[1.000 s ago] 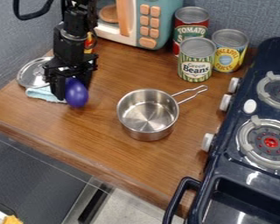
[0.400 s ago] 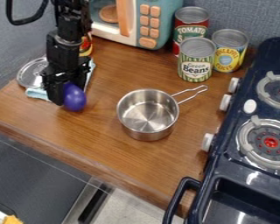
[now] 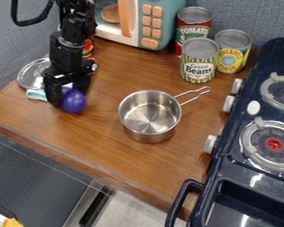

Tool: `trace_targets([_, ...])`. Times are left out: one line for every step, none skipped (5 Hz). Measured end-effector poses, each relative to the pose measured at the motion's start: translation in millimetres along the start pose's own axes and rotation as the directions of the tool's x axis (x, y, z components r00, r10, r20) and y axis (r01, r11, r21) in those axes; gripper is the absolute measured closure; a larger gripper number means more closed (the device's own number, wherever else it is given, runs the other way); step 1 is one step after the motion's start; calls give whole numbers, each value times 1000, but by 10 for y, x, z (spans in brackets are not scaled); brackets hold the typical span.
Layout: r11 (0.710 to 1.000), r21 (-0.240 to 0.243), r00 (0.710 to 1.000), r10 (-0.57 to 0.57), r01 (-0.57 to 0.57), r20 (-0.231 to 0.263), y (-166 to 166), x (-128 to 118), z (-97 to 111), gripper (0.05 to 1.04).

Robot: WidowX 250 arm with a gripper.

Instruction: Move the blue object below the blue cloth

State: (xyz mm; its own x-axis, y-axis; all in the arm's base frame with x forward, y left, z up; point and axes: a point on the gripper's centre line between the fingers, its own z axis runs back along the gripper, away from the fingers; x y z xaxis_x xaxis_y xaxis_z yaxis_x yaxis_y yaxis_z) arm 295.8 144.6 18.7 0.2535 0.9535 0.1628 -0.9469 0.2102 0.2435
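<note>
Down at the left of the counter (image 3: 108, 137), the claw (image 3: 69, 96) hangs right at the blue-purple object (image 3: 74, 102), though I can't tell whether it grips it or stands loose around it. That object sits to the right of the pale blue cloth (image 3: 36, 95) and slightly lower in view, with the steel pot (image 3: 149, 117) farther right.

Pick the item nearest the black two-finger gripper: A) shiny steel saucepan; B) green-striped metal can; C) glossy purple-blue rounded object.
C: the purple-blue object sits right at the gripper, while the saucepan and striped can stand well apart from it.
</note>
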Motion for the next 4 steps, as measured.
trace_targets([999,-16,999,34,-35,-37,-26,-52,3,75])
trace_targets([993,-115,991,26,-41,-131,10,-29,163,83])
trace_targets([968,-228,992,-116,101,-55,91,-10,691,83])
trace_targets([941,-241,969,-246,238,-4,163,-48,862,83])
